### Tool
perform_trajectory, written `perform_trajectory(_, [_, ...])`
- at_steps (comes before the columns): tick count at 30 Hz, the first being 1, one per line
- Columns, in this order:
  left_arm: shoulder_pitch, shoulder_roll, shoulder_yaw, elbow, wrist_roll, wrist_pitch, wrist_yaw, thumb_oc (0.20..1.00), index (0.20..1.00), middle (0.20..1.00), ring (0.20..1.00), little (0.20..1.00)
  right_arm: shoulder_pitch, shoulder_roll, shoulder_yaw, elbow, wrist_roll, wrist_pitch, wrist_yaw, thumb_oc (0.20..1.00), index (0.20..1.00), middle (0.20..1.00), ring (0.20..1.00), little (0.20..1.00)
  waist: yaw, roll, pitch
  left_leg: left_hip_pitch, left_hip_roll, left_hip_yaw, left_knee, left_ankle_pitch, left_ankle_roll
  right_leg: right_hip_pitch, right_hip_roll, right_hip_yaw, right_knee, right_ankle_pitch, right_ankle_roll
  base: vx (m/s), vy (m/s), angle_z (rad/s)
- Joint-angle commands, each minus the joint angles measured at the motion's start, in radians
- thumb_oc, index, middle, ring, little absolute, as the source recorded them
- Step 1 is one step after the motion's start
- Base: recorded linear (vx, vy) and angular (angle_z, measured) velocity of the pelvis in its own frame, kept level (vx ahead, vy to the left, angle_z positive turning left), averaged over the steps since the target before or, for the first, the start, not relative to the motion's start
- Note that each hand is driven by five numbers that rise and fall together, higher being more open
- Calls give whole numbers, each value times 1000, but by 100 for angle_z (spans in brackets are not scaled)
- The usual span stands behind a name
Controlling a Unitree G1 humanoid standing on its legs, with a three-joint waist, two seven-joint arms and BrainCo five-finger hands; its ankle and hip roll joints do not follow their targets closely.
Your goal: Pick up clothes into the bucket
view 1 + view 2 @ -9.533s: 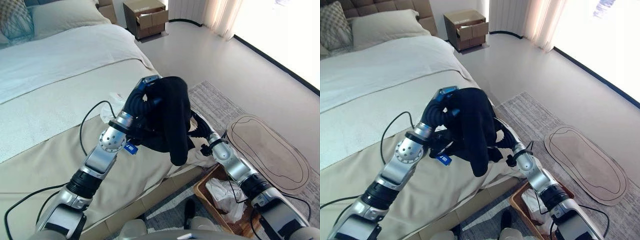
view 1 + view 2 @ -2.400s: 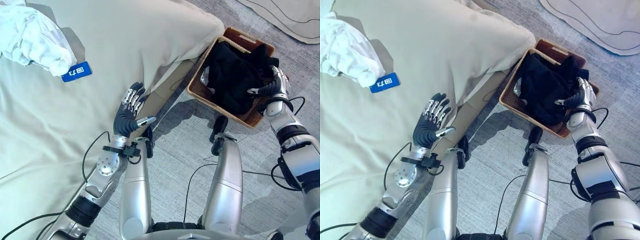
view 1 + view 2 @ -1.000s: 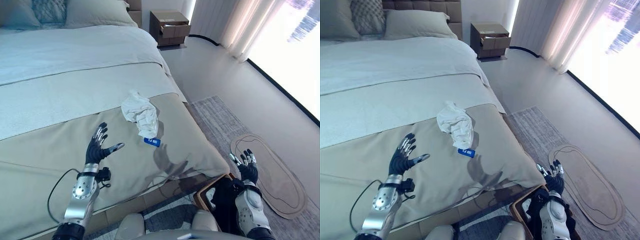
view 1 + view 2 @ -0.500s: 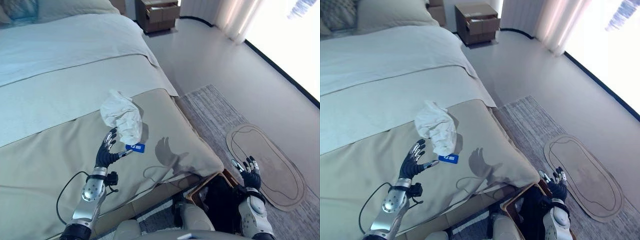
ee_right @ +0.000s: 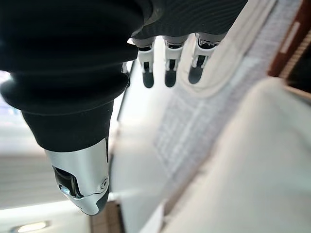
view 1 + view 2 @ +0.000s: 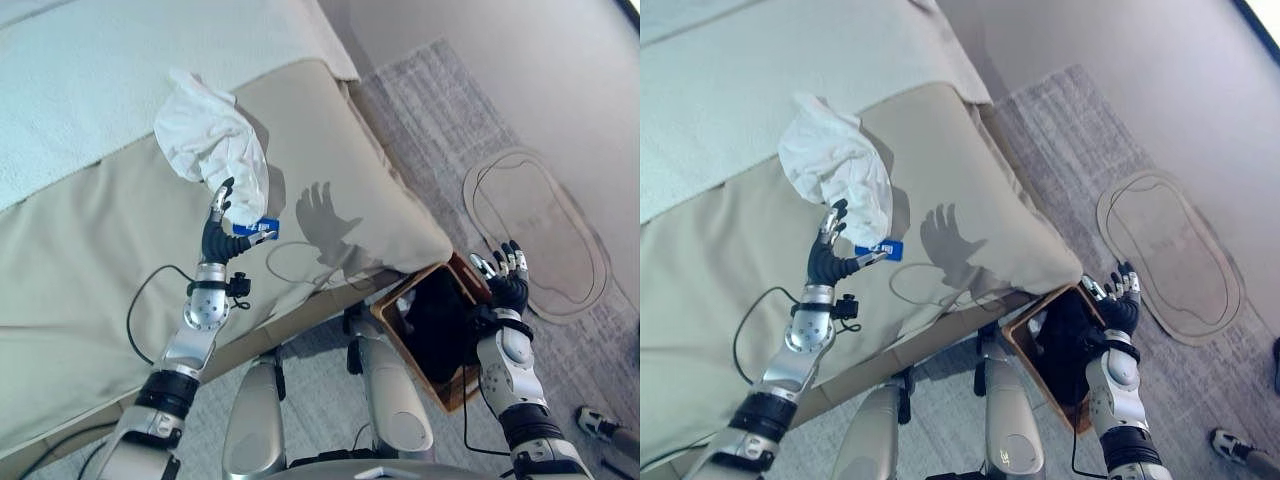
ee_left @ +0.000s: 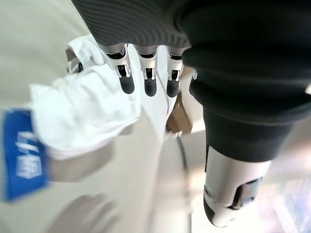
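Left eye view, left hand [image 6: 218, 238] spread, fingertips at white garment [image 6: 210, 145] on bed [image 6: 90, 240].

A small blue tag [image 6: 262, 229] lies on the bed [image 6: 90, 260], just below the crumpled white cloth [image 6: 210, 145]. It carries white marks, too blurred to read. No other print shows.

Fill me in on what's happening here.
The robot is clearing clothes off the bed into a basket on the floor beside it. A black garment already lies in the basket. The left hand is open, reaching for a white garment on the bed, next to a blue card. The right hand hangs open above the basket, holding nothing.
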Motion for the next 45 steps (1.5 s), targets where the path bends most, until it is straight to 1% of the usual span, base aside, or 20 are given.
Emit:
perform_trajectory(1, [-55,25,18,31,89,-6,83,1000,1000,1000,1000,1000,-5,-51,19,-65,-12,-59,-24,1000,1000,1000,1000,1000,-1,16,-16,-43,53,-3,-70,123,-16,7,-50,29,143,-35,43,-47,40,-26])
perform_trajectory(3, [-110,47,21,59,147,26,139,1000,1000,1000,1000,1000,-22,-56,34,-72,-13,-60,-27,1000,1000,1000,1000,1000,-5,10,16,-84,46,2,-31,112,-13,-23,-59,30,156,-32,46,-55,49,-1])
perform_trajectory(6, [-186,87,15,116,236,87,221,1000,1000,1000,1000,1000,-28,-59,49,-81,-21,-63,-36,1000,1000,1000,1000,1000,-22,5,17,-150,40,5,-7,108,-13,-75,-72,25,163,-27,50,-40,34,-2])
perform_trajectory(7, [-211,103,13,139,269,105,248,1000,1000,1000,1000,1000,-28,-61,53,-88,-25,-66,-37,1000,1000,1000,1000,1000,-25,6,17,-166,42,4,2,99,-14,-86,-71,26,167,-33,51,-6,16,-6])
perform_trajectory(9, [-266,151,0,171,346,150,299,1000,1000,1000,1000,1000,-33,-65,65,-93,-25,-72,-35,1000,1000,1000,1000,1000,-34,6,17,-196,38,3,8,97,-15,-115,-75,26,166,-27,55,-19,17,-6])
perform_trajectory(10, [-286,164,-6,191,363,164,307,1000,1000,1000,1000,1000,-39,-66,71,-93,-24,-75,-36,1000,1000,1000,1000,1000,-39,4,17,-211,34,2,4,108,-14,-128,-79,26,161,-17,56,-9,14,-11])
perform_trajectory(11, [-302,179,-12,200,390,181,313,1000,1000,1000,1000,1000,-38,-70,74,-96,-23,-78,-33,1000,1000,1000,1000,1000,-39,5,17,-217,36,2,14,97,-15,-134,-77,26,166,-24,57,-4,14,-12])
perform_trajectory(15, [-379,218,-50,286,465,238,344,1000,1000,1000,1000,1000,-45,-77,88,-101,-26,-84,-20,1000,1000,1000,1000,1000,-52,1,17,-241,34,3,19,94,-15,-156,-79,28,162,-20,59,1,11,6])
perform_trajectory(16, [-420,236,-69,328,488,261,360,1000,1000,1000,1000,1000,-51,-85,97,-104,-26,-87,-15,1000,1000,1000,1000,1000,-60,-2,17,-252,35,2,22,94,-16,-166,-78,29,160,-16,60,0,0,0])
perform_trajectory(17, [-423,236,-71,329,488,261,361,1000,1000,1000,1000,1000,-52,-84,96,-104,-26,-87,-15,1000,1000,1000,1000,1000,-59,-2,17,-253,35,2,23,94,-16,-167,-78,29,160,-16,60,2,-3,-14])
perform_trajectory(19, [-461,254,-96,371,514,283,374,1000,1000,1000,1000,1000,-53,-87,101,-106,-20,-91,-8,1000,1000,1000,1000,1000,-65,-6,17,-262,35,0,30,93,-16,-174,-76,28,162,-15,61,0,0,0])
perform_trajectory(24, [-500,283,-118,429,542,316,381,1000,1000,1000,1000,1000,-45,-91,105,-108,-13,-101,2,1000,1000,1000,1000,1000,-76,-14,17,-277,36,-3,53,84,-16,-183,-72,31,167,-16,61,1,-1,1])
perform_trajectory(27, [-543,300,-154,520,551,348,378,1000,1000,1000,1000,1000,-49,-99,110,-110,-5,-104,9,1000,1000,1000,1000,1000,-83,-20,17,-288,36,-3,60,82,-15,-192,-68,34,165,-12,62,0,0,0])
perform_trajectory(30, [-592,308,-204,619,553,376,341,1000,1000,1000,1000,1000,-57,-104,117,-106,-3,-103,12,1000,1000,1000,1000,1000,-93,-27,17,-299,35,0,66,82,-13,-203,-65,39,161,-5,64,0,0,0])
perform_trajectory(32, [-613,310,-229,650,558,379,316,1000,1000,1000,1000,1000,-59,-105,120,-105,-4,-101,12,1000,1000,1000,1000,1000,-98,-30,17,-307,36,1,72,82,-13,-209,-64,40,163,-2,65,-2,5,-7])
perform_trajectory(35, [-652,306,-265,699,555,373,304,1000,1000,1000,1000,1000,-69,-108,124,-102,-2,-102,16,1000,1000,1000,1000,1000,-104,-34,17,-317,36,4,78,82,-12,-218,-63,44,163,2,65,-9,25,-17])
perform_trajectory(38, [-709,303,-314,786,548,374,288,1000,1000,1000,1000,1000,-95,-116,142,-109,7,-103,25,1000,1000,1000,1000,1000,-117,-43,17,-331,38,4,86,82,-14,-229,-63,49,161,11,68,-19,31,13])
perform_trajectory(44, [-737,283,-365,845,564,378,215,1000,1000,1000,1000,1000,-101,-124,141,-115,6,-97,28,1000,1000,1000,1000,1000,-130,-48,17,-340,38,10,96,78,-10,-235,-65,53,156,20,74,0,25,-10])
perform_trajectory(45, [-736,277,-366,847,562,377,203,881,881,881,881,881,-103,-123,138,-111,4,-96,27,1000,1000,1000,1000,1000,-131,-48,17,-339,38,12,97,76,-9,-234,-65,55,156,20,74,8,51,-19])
